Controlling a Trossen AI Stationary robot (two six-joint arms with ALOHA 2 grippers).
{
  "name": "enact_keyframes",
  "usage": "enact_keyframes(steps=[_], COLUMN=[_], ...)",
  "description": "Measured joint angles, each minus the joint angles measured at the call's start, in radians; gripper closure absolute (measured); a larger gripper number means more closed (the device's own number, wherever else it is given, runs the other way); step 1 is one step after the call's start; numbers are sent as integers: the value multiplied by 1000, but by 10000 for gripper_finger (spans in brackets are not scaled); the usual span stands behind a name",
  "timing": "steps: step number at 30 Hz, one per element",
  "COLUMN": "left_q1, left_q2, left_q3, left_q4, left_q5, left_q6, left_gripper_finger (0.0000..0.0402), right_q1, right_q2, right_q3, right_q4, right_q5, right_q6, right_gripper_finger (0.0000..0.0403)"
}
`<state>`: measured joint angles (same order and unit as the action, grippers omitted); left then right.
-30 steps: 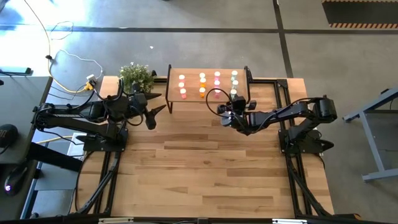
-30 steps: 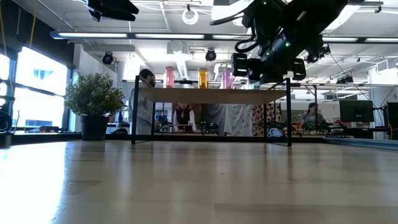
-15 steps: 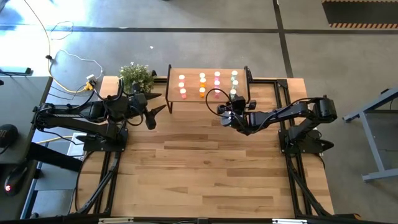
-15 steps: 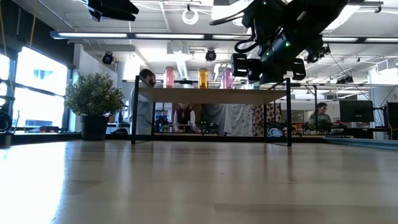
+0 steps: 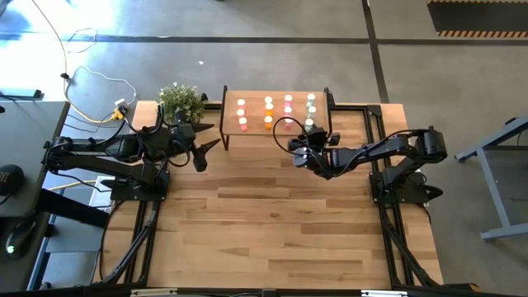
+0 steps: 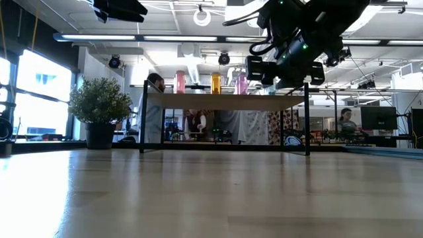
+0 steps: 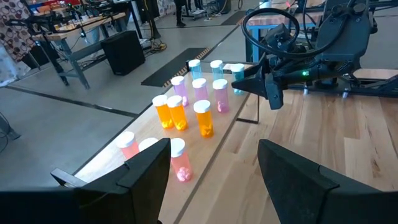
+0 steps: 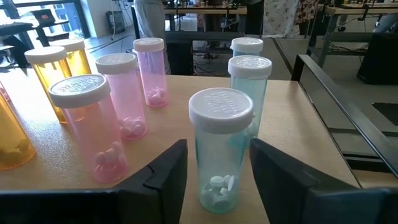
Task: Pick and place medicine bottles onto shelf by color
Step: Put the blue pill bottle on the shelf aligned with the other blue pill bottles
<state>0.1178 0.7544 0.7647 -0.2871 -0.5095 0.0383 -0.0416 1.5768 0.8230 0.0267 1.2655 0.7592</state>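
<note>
Right gripper at near right corner of shelf, fingers now parted and released around green bottle; a second ago clenched. Bottle stands upright on shelf, white ribbed cap, translucent plastic, white pills inside — pills seen only in right wrist view. Other bottles in rows on light wood shelf, thin black legs. Left gripper spread wide, empty, left of shelf, unchanged.

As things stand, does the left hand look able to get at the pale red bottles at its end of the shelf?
Probably yes. The left hand hangs open just off the shelf end nearest the pale red bottles, with nothing between them; the right hand is at the green bottles.
</note>
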Motion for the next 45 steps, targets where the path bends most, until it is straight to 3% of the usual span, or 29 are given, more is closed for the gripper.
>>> enact_keyframes(steps=[14,27,35,38,45], left_q1=[0,0,0,0,0], left_q2=[0,0,-1,-1,-1], left_q3=[0,0,0,0,0], left_q4=[0,0,0,-1,-4], left_q5=[0,1,1,0,0], left_q6=[0,0,0,0,-1], left_gripper_finger=[170,170,170,170,170], right_q1=[0,-5,-4,-4,-4], right_q2=[0,-2,-99,-152,-278], right_q3=[14,134,210,245,368], right_q4=[15,6,-9,-8,-70], right_q5=[3,99,102,62,-187], right_q6=[15,-192,-331,-392,-450], right_gripper_finger=[208,208,208,208,208])
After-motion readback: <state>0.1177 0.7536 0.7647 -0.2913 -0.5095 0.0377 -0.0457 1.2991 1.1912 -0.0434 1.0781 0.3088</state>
